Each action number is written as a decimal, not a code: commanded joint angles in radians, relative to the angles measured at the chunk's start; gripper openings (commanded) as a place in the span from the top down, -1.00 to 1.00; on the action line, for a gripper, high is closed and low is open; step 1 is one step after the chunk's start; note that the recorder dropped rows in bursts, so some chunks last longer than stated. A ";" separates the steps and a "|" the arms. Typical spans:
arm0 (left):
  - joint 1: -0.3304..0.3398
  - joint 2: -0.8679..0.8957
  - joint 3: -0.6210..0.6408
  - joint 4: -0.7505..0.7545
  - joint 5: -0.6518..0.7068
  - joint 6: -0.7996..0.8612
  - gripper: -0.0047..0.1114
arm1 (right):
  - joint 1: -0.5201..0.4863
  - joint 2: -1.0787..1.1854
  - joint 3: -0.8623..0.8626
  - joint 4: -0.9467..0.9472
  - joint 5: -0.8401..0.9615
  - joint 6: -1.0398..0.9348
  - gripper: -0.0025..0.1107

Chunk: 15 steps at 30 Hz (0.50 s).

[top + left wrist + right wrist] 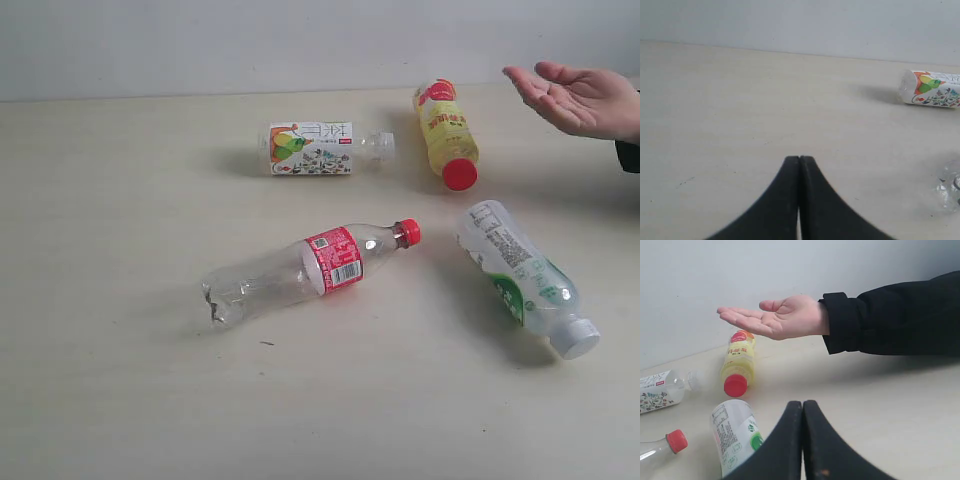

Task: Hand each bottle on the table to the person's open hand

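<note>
Several bottles lie on their sides on the pale table (pixel 110 250). In the middle is a clear one with a red label and red cap (pixel 320 264). Behind it lies the fruit-print bottle (pixel 318 148) (pixel 932 89). The yellow, red-capped bottle (pixel 446 134) (pixel 738 364) is at the back right, and the green-white labelled one (pixel 524 276) (pixel 732 432) is at the right front. The person's open hand (pixel 575 98) (pixel 775 316) hovers palm up at the far right. Neither gripper shows in the exterior view. My left gripper (pixel 799 159) is shut and empty over bare table. My right gripper (pixel 803 404) is shut and empty beside the green-white bottle.
A pale wall (pixel 250 45) runs along the table's far edge. The person's dark sleeve (pixel 895 317) reaches in above the right side of the table. The red cap (pixel 676 440) of the clear bottle shows at the edge of the right wrist view.
</note>
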<state>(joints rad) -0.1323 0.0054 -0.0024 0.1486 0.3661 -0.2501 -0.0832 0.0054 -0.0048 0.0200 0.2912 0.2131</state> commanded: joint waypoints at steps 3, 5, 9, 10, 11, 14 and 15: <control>-0.005 -0.005 0.002 0.005 -0.004 -0.008 0.92 | 0.002 -0.005 0.005 -0.001 -0.008 -0.003 0.96; -0.005 -0.005 0.002 0.005 -0.004 -0.008 0.92 | 0.002 -0.005 0.005 -0.001 -0.008 -0.003 0.96; -0.005 -0.005 0.002 0.005 -0.004 -0.008 0.92 | 0.002 -0.005 0.005 -0.001 -0.008 -0.003 0.96; -0.006 -0.005 0.002 0.007 -0.004 -0.008 0.92 | 0.002 -0.005 0.005 -0.001 -0.008 -0.003 0.96; -0.006 -0.005 0.002 0.018 -0.004 0.004 0.92 | 0.002 -0.005 0.005 -0.001 -0.008 -0.003 0.96; -0.006 -0.005 0.002 0.027 -0.045 0.009 0.92 | 0.002 -0.005 0.005 -0.001 -0.008 -0.003 0.96; -0.006 -0.005 0.002 0.020 -0.090 0.005 0.92 | 0.002 -0.005 0.005 -0.001 -0.008 -0.003 0.96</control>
<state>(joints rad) -0.1323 0.0054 -0.0024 0.1623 0.3580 -0.2442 -0.0832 0.0054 -0.0048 0.0200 0.2912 0.2131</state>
